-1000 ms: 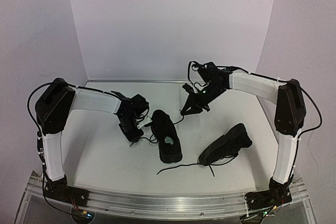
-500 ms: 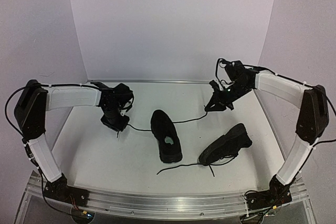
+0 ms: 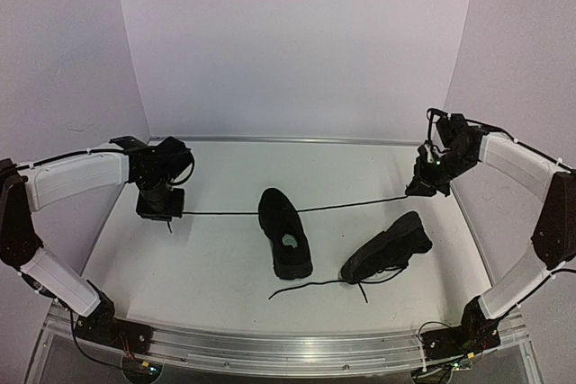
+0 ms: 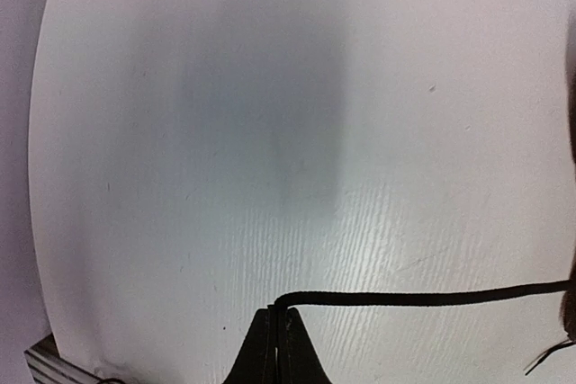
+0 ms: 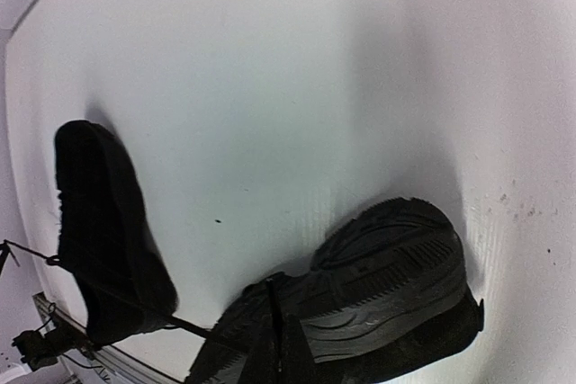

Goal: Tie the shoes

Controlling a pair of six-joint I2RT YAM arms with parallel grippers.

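Note:
Two black shoes lie mid-table. One shoe (image 3: pixel 277 215) stands upright and shows a pale insole label. The other shoe (image 3: pixel 389 245) is tipped on its side, sole towards the back wall. My left gripper (image 3: pixel 166 215) is far left, shut on one lace end (image 3: pixel 216 213). My right gripper (image 3: pixel 421 190) is far right, shut on the other lace end (image 3: pixel 360 201). Both ends run taut and almost level to the upright shoe. The left wrist view shows the left gripper (image 4: pixel 277 314) pinching the lace (image 4: pixel 432 299). In the right wrist view the right gripper (image 5: pixel 274 299) hangs over the tipped shoe's sole (image 5: pixel 396 276).
Loose laces (image 3: pixel 310 287) of the tipped shoe trail towards the front edge. White walls close the table at the back and both sides. An aluminium rail (image 3: pixel 288 348) runs along the near edge between the arm bases.
Both arms have swung outward, left to the left and right to the right, drawing the upright shoe's laces out into a taut line. The left gripper closed on its lace.

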